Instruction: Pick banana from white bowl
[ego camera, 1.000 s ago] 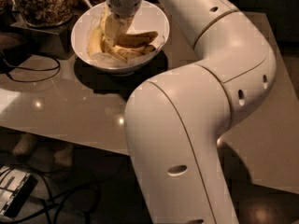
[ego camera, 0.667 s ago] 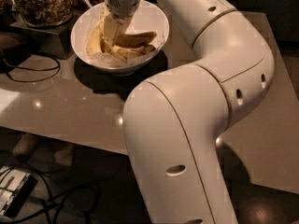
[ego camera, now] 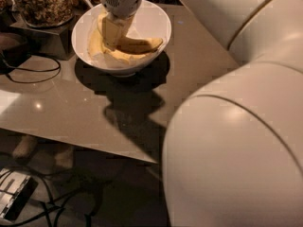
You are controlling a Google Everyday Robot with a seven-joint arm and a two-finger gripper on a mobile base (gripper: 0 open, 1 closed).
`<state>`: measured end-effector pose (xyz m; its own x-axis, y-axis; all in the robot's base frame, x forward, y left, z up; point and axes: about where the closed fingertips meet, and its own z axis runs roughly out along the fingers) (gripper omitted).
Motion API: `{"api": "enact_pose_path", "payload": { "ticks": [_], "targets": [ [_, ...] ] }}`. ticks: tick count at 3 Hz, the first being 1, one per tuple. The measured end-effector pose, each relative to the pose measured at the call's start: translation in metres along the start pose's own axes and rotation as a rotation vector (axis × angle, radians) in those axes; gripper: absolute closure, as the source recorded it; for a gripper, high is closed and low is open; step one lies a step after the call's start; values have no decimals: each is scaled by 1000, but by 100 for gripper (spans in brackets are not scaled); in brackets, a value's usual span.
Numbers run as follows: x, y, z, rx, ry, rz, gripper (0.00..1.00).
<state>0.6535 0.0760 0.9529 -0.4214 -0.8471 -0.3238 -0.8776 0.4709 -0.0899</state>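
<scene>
The white bowl stands at the back of the beige table. The yellow banana lies curved in it, its darker tip toward the bowl's right side. My gripper reaches straight down from above into the bowl's left half and is down at the banana. Its grey wrist hides the bowl's far rim.
A clear jar of brown nuts stands on a dark stand left of the bowl. A black cable loops on the table's left. My big white arm fills the right. The table's front edge is close, with a device and cables on the floor.
The gripper stays down in the bowl at the banana. The arm's big links have swung nearer the camera and now cover more of the right side.
</scene>
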Motion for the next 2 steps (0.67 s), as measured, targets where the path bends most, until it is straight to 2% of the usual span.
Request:
{"api": "enact_pose_path", "payload": {
  "ticks": [1,2],
  "targets": [
    [1,2,3,-3,2,-3,100],
    [-6,24,-7,20,13,-45,100]
  ]
}}
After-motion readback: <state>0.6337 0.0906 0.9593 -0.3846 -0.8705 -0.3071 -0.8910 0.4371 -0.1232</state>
